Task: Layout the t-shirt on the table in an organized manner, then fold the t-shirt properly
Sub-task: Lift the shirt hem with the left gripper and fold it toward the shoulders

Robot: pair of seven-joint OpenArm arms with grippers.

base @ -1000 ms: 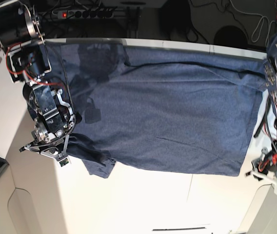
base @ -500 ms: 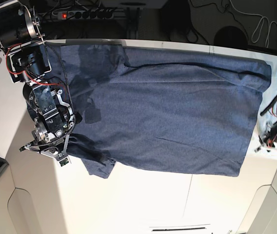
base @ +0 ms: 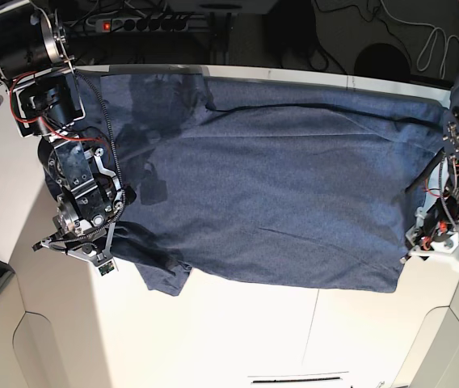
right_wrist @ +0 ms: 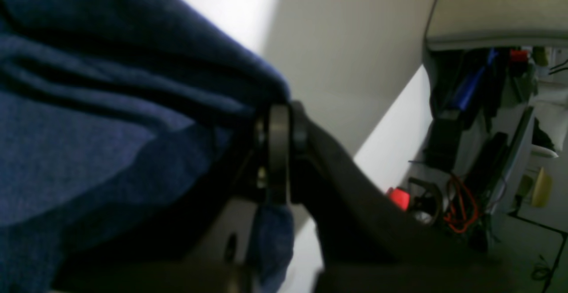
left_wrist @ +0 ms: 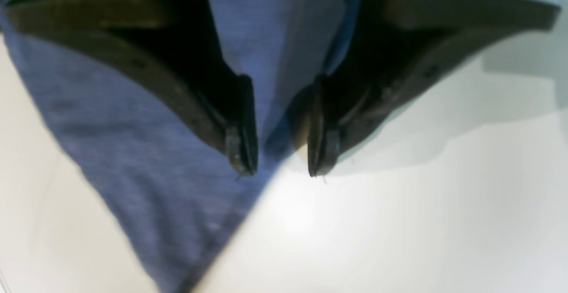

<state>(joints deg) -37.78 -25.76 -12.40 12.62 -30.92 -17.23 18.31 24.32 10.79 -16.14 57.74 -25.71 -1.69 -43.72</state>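
Broadly spread: the large dark heathered navy-blue short-sleeved t-shirt (base: 278,186) lies flat over the far half of the broad white counter (base: 237,339), body smooth with a few shallow creases, one sleeve bunched at the near-left corner. No lettering shows on the upward face.

Handling, as judged: soft, limp knit, light, no stiffness at all. It will sag and drape wherever it is lifted and drag on the counter when pulled. Not fragile, not slippery. Best taken by pinching edges and corners (hem, shoulder seam, sleeve cuff), never mid-panel, where a pinch gathers both layers.

Right gripper (right_wrist: 277,151): closed tight on a fold of the fabric at the sleeve end, cloth trailing below the jaws.

Left gripper (left_wrist: 277,151): jaws stand apart at a moderate gap, over the shirt's edge at the hem end; a strip of fabric runs between them, but no clamp on it is visible, so it holds nothing as far as can be seen.

Containers: none in view; nothing to report.
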